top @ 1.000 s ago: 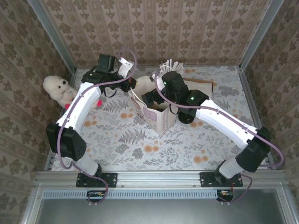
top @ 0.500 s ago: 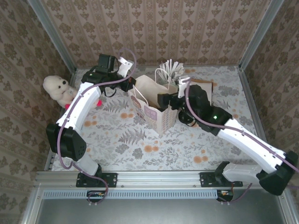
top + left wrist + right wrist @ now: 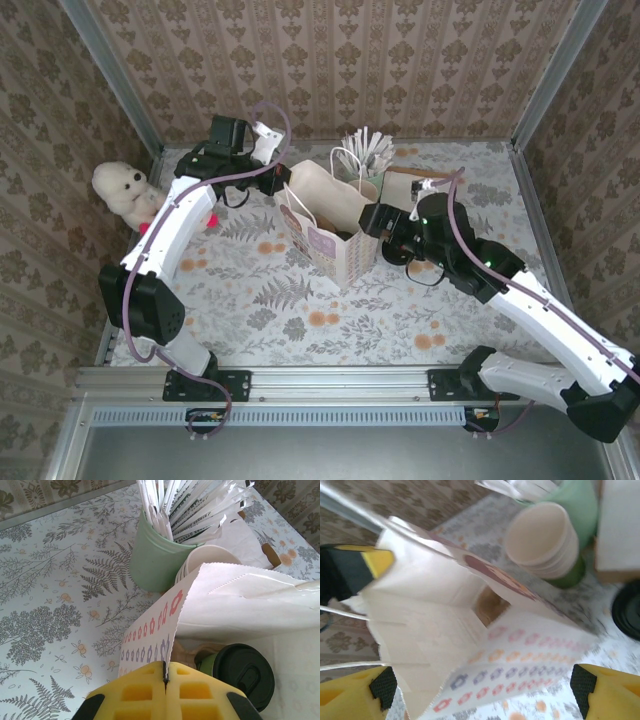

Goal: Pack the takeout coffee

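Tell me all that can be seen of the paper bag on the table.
The paper bag stands upright and open on the flowered table, beside a green holder of straws. It looks like thin paper: white inside, brown floor, rows of small red, orange and purple flowers outside, a zigzag top rim. The left gripper has its jaws shut on that rim. A green cup with a black lid appears to stand inside.

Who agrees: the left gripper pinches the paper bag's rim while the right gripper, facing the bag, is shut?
The right gripper is open, not shut: the right wrist view shows its jaws far apart, facing the paper bag. The left gripper does pinch the bag's rim.
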Controlling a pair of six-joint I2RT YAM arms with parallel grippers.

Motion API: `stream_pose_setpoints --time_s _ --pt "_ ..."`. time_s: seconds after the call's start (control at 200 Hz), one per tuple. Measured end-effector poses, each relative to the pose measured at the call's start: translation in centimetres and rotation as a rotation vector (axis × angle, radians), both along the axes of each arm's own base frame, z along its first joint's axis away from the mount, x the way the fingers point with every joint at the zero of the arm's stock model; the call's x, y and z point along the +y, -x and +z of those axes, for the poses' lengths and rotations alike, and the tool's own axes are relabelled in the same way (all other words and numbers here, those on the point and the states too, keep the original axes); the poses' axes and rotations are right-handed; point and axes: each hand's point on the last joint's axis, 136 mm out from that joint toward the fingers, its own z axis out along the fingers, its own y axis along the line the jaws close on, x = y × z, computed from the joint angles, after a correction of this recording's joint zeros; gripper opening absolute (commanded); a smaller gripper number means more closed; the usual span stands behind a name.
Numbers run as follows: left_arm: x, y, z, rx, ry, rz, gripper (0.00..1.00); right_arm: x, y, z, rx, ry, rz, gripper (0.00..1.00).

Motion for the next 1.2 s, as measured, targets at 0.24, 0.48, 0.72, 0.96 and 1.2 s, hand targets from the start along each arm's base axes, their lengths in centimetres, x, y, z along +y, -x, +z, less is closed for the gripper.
stream_pose_setpoints --time_s 0.24,0.48,0.72,0.96,1.2 --pt "0.0 0.0 0.0 0.013 0.007 0.013 0.0 0.0 0.3 -1.3 0.153 0.035 -0.071 0.83" --pt "0.0 0.0 0.0 0.023 0.015 0.021 0.0 2.0 -1.5 -2.2 0.195 0.031 -0.08 0.57" --pt "0.6 -0.2 -0.6 0.042 -0.003 0.069 0.0 3.4 -2.4 -2.5 0.2 0.026 -0.052 0.26" --pt "2.5 1.7 -0.7 0.124 0.024 0.22 0.0 5.5 -4.1 -0.9 0.188 0.01 0.145 0.16" --pt "4.7 4.4 -0.7 0.195 0.064 0.381 0.0 8.3 -7.8 -1.4 0.178 0.095 0.32 0.12"
